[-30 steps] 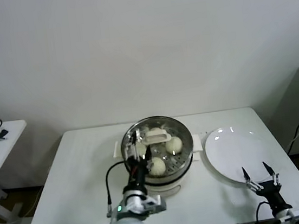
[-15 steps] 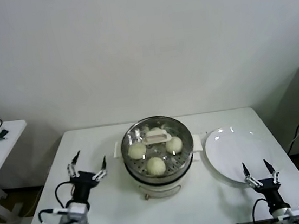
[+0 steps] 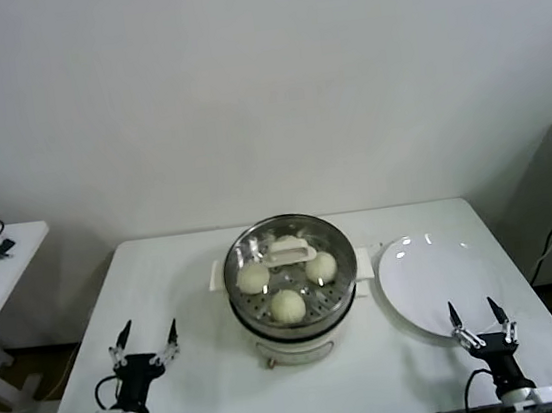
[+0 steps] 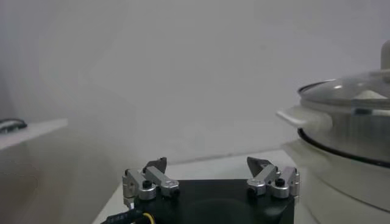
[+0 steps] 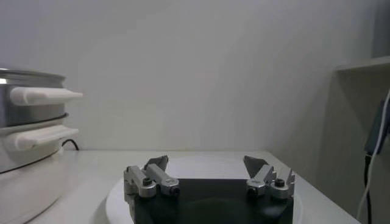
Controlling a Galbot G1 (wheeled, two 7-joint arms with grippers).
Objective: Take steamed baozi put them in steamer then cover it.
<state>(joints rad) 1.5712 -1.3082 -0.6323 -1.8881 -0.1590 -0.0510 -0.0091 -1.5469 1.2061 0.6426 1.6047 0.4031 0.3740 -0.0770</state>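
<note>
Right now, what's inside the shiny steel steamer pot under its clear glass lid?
Through the glass lid, the steel steamer holds cream-white baozi on its perforated tray. Three show clearly; the lid's white handle mostly hides a fourth.

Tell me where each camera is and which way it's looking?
Head view: up on the robot's head, looking down at the white table, the steamer with baozi under its glass lid, and the plate; both open claws show, left claw and right claw.
Left wrist view: low beside the table, facing the back wall, steamer at the right edge; its own left claw shows.
Right wrist view: low over the plate, steamer beside; the right claw shows.
All three share the steamer.
</note>
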